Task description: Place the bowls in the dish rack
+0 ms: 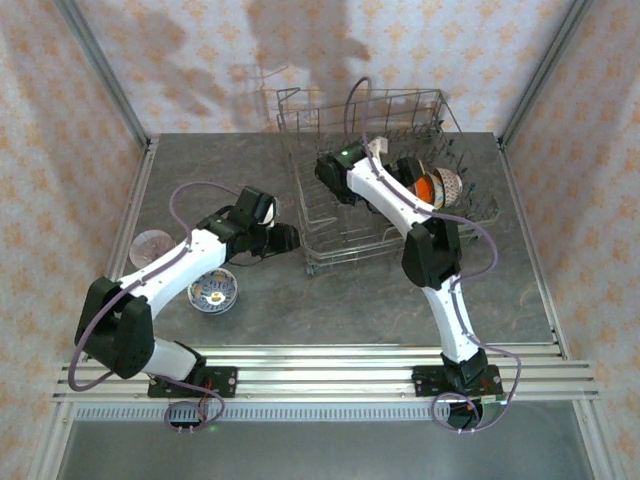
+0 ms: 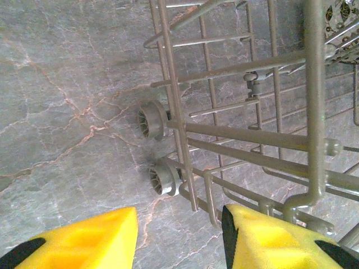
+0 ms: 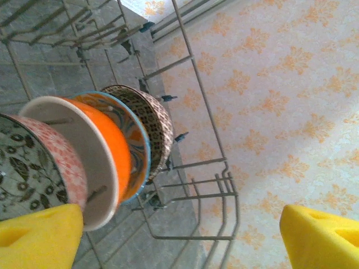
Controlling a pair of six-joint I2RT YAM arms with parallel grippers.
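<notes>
Inside the dish rack [image 1: 400, 108], four bowls stand on edge in a row: pink-patterned bowl [image 3: 61, 162], orange bowl [image 3: 115, 151], blue-rimmed bowl [image 3: 141, 151] and brown-patterned bowl [image 3: 160, 120]. Right gripper [image 3: 179, 227] — jaws wide apart, empty, beside that row. Left gripper [image 2: 179, 235] — jaws apart, nothing between, over the table [image 1: 350, 310] by the rack's wheels [image 2: 152, 119]. Blue-and-white bowl [image 1: 213, 290] and pale bowl [image 1: 152, 245] lie on the table.

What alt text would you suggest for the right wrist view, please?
Standing on edge in a row in the grey wire dish rack are a pink leaf-patterned bowl, an orange bowl, a blue-rimmed bowl and a brown-patterned bowl. The right gripper has its yellow fingertips wide apart at the bottom corners, holding nothing.
</notes>
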